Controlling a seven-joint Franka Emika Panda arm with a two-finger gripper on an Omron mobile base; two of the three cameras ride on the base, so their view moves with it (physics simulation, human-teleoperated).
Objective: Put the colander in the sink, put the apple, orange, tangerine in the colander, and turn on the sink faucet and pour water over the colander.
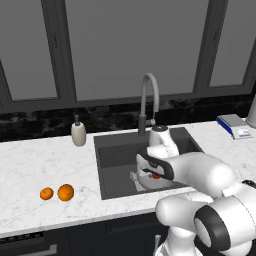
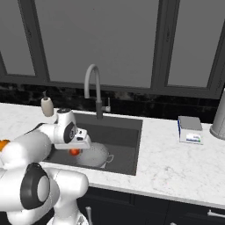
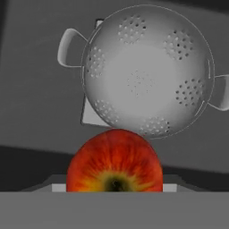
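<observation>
1. Colander (image 3: 145, 74) is sitting in the sink (image 1: 117, 155), near its front edge, below and just ahead of the gripper (image 2: 75, 150).
2. Gripper is squeezing the apple (image 3: 114, 162) above the colander's near rim.
3. Hand view is showing the bowl empty; the left base view is showing the orange (image 1: 65, 192) and tangerine (image 1: 46, 193) waiting near the counter's front edge.

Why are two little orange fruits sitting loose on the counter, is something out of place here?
Nothing looks spilled or damaged. The orange and tangerine lie on the counter left of the sink. The colander sits upright and empty in the sink, and the apple is at the gripper above it.
</observation>
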